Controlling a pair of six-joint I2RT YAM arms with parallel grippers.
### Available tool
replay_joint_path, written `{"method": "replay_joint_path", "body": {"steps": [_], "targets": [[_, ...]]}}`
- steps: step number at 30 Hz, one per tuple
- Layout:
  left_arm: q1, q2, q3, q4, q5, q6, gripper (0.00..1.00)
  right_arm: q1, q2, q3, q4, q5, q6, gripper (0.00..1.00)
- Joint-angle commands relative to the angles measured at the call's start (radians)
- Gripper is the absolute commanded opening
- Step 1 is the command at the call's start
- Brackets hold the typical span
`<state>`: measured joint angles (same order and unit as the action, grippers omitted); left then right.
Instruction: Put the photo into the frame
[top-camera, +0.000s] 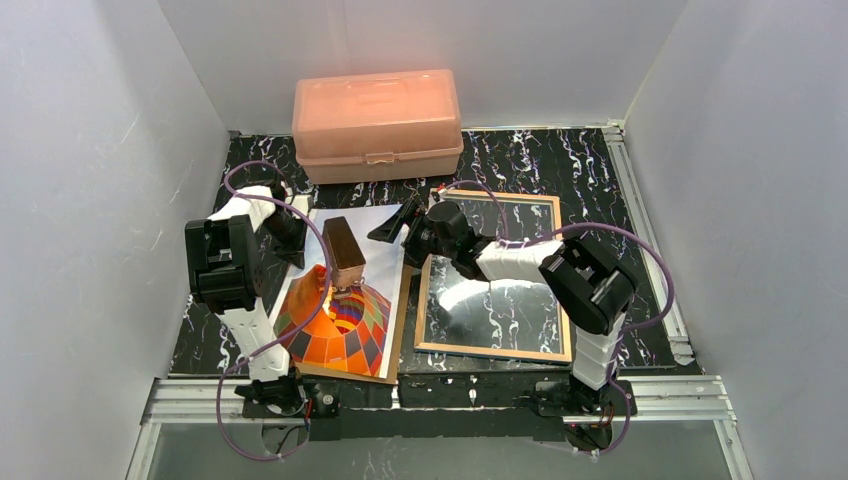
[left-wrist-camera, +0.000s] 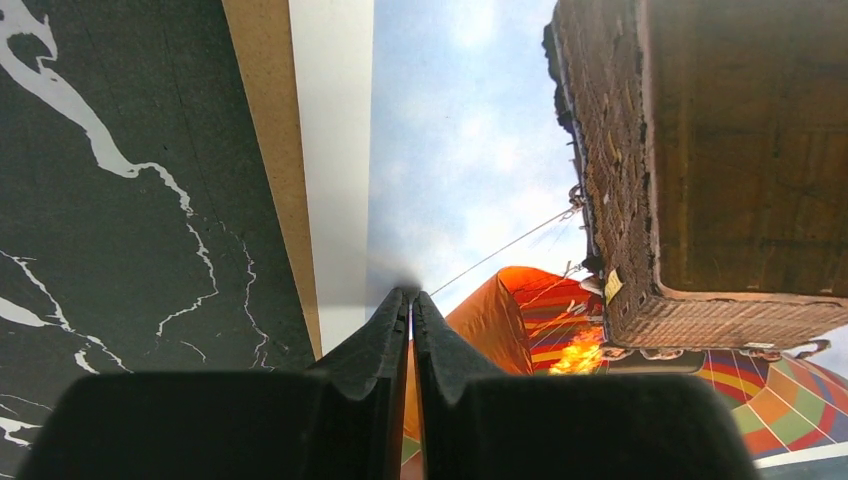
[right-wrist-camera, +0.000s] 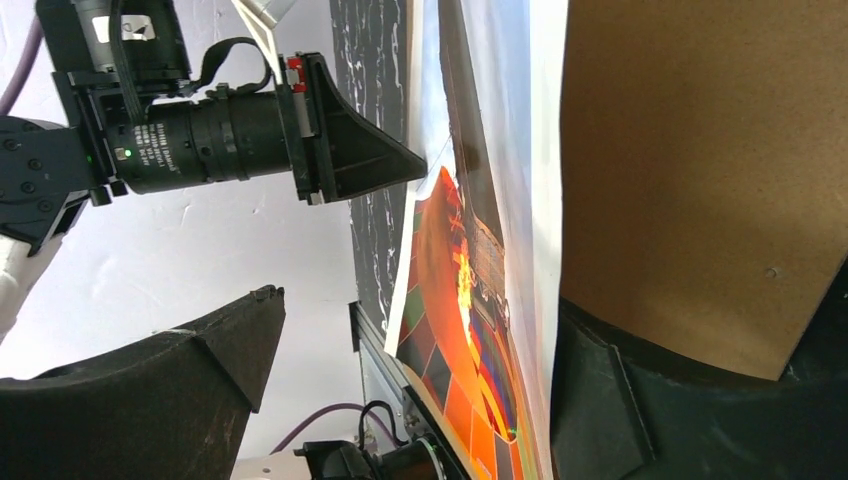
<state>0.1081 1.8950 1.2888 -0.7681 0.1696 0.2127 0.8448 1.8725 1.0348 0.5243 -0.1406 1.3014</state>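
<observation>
The photo (top-camera: 340, 320), an orange chequered balloon on blue sky, lies face up on the brown backing board (top-camera: 392, 345) left of centre. My left gripper (top-camera: 290, 235) is shut, its tips (left-wrist-camera: 410, 297) resting on the photo (left-wrist-camera: 470, 150) just inside its white left border. Nothing shows between its jaws. My right gripper (top-camera: 398, 220) stands open at the top right corner of photo and board. In the right wrist view the photo (right-wrist-camera: 450, 300) sits between the spread fingers (right-wrist-camera: 420, 300), one finger against the board (right-wrist-camera: 700, 150). The frame (top-camera: 490, 352) lies flat to the right, wood-coloured edge up, its glass reflecting.
A peach plastic box (top-camera: 377, 120) stands at the back, close behind the photo and the frame. White walls close in the black marbled table (top-camera: 560, 160) on three sides. Metal rails run along the front and right edges.
</observation>
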Motion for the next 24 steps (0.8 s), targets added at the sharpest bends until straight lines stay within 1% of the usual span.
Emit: {"method": "replay_joint_path", "body": {"steps": [1, 3, 4, 6, 8, 9, 10, 11, 13, 14, 16, 18, 19, 20, 21, 22, 24], "targets": [[-0.01, 0.0, -0.013, -0.036, 0.034, -0.001, 0.04, 0.002, -0.085, 0.047, -0.065, 0.018, -0.078, 0.99], [-0.009, -0.001, -0.009, -0.045, 0.044, -0.003, 0.04, 0.003, -0.097, 0.06, -0.124, 0.032, -0.124, 0.98], [-0.01, -0.002, -0.006, -0.05, 0.047, -0.005, 0.04, 0.003, -0.104, 0.063, -0.151, 0.044, -0.14, 0.96], [-0.009, -0.004, 0.003, -0.059, 0.056, -0.007, 0.04, 0.004, -0.109, 0.061, -0.175, 0.05, -0.169, 0.83], [-0.007, -0.008, 0.011, -0.069, 0.063, -0.009, 0.04, 0.003, -0.101, 0.071, -0.214, 0.043, -0.181, 0.54], [-0.008, -0.012, 0.015, -0.074, 0.066, -0.009, 0.04, 0.003, -0.092, 0.079, -0.23, 0.035, -0.188, 0.43], [-0.008, -0.015, 0.017, -0.077, 0.068, -0.009, 0.04, 0.003, -0.084, 0.087, -0.246, 0.028, -0.194, 0.37], [-0.008, -0.019, 0.019, -0.082, 0.07, -0.009, 0.04, 0.004, -0.078, 0.095, -0.263, 0.024, -0.201, 0.36], [-0.008, -0.027, 0.023, -0.09, 0.073, -0.009, 0.04, 0.006, -0.071, 0.108, -0.298, 0.024, -0.22, 0.4], [-0.008, -0.03, 0.023, -0.093, 0.075, -0.007, 0.04, 0.006, -0.069, 0.113, -0.31, 0.027, -0.232, 0.4], [-0.008, -0.038, 0.025, -0.101, 0.075, -0.004, 0.04, 0.005, -0.074, 0.119, -0.33, 0.036, -0.251, 0.37], [-0.008, -0.049, 0.039, -0.12, 0.076, 0.001, 0.04, 0.001, -0.088, 0.138, -0.359, 0.062, -0.278, 0.24], [-0.007, -0.057, 0.051, -0.137, 0.078, 0.004, 0.05, -0.003, -0.1, 0.16, -0.384, 0.069, -0.296, 0.15], [-0.005, -0.067, 0.065, -0.149, 0.082, 0.006, 0.06, -0.006, -0.105, 0.191, -0.42, 0.077, -0.32, 0.09], [-0.003, -0.08, 0.081, -0.165, 0.088, 0.008, 0.09, -0.008, -0.111, 0.224, -0.454, 0.084, -0.351, 0.05], [-0.002, -0.094, 0.104, -0.196, 0.093, 0.009, 0.13, -0.008, -0.122, 0.26, -0.49, 0.096, -0.379, 0.03], [-0.001, -0.126, 0.167, -0.26, 0.119, 0.014, 0.24, -0.008, -0.141, 0.311, -0.536, 0.121, -0.419, 0.03]]}}
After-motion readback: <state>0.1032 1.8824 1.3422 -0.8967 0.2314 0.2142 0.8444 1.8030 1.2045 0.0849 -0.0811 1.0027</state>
